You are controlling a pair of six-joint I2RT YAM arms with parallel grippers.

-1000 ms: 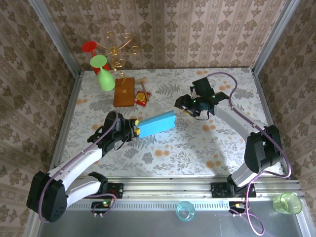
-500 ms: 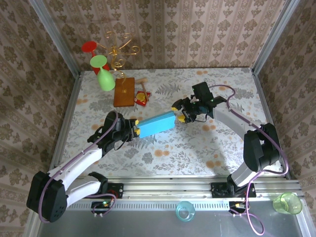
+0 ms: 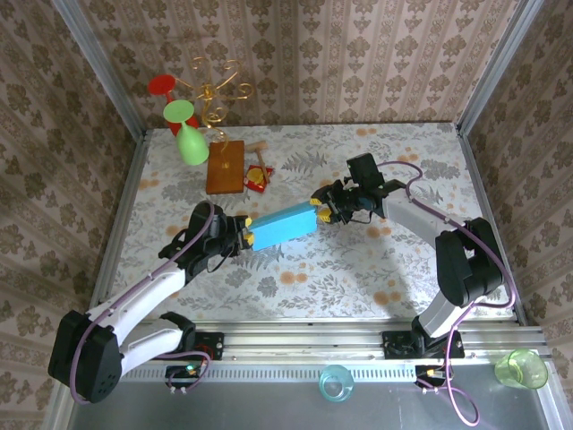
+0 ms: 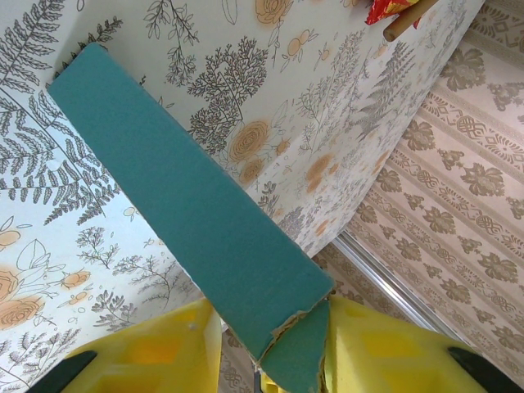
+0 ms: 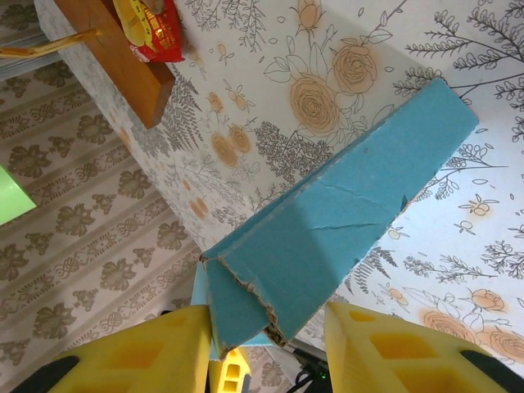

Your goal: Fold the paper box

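Left gripper (image 4: 266, 336) is clamped on one end of the paper box (image 3: 282, 226), yellow fingers tight on both sides. Right gripper (image 5: 268, 323) straddles the other end with its fingers right up against the cardboard, but honestly I can't tell if it's squeezing. So the light-blue box spans between the two, slanted over the middle of the floral table (image 3: 358, 269). A wooden board (image 3: 225, 167) and a red packet (image 3: 258, 179) sit well behind it.
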